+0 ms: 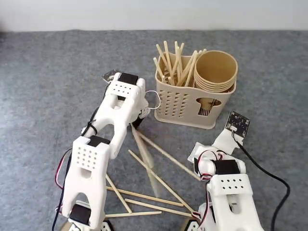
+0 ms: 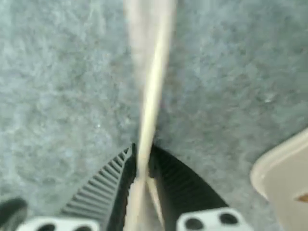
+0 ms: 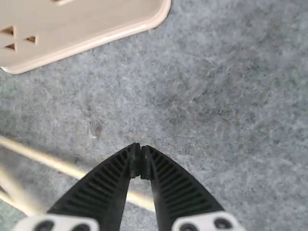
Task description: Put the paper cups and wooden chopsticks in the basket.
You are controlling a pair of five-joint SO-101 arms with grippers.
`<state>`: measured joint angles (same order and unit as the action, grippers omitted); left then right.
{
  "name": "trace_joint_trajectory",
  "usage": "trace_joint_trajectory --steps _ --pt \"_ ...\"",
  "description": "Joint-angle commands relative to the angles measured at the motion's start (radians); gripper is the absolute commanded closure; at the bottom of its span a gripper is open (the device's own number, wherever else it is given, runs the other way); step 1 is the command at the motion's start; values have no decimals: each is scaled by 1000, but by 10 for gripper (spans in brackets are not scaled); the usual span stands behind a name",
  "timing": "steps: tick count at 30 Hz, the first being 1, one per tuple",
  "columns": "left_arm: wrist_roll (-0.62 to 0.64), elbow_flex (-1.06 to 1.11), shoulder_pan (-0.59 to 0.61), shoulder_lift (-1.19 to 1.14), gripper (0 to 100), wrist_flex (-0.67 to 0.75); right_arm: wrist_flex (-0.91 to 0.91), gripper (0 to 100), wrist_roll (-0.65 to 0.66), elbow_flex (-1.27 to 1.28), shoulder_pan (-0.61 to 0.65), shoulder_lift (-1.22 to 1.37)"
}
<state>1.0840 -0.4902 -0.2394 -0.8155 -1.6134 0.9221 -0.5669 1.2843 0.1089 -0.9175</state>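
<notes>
Surface: grey felt table (image 1: 43, 86) | upper right: slotted basket (image 1: 185, 103) standing upright | lower centre: loose wooden chopsticks (image 1: 159, 180) scattered, crossing.

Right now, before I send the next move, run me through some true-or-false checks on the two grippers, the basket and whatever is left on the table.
1. The left gripper is shut on a chopstick. True.
2. The right gripper holds a paper cup. False: it is shut with nothing in it.
3. The paper cups sit stacked inside the basket. True.
4. Every chopstick is already in the basket. False: several loose chopsticks lie on the grey mat between the arms.
5. The basket has tipped onto its side. False: it stands upright.
</notes>
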Motion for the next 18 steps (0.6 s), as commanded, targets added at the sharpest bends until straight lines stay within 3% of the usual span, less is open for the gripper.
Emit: trace_joint_trajectory --steps 1,18 --pt "3 -24 -20 6 986 -32 -13 991 -8 -6 -8 -30" --pt "-31 -44 -21 69 988 -141 -15 991 -8 3 -10 -30"
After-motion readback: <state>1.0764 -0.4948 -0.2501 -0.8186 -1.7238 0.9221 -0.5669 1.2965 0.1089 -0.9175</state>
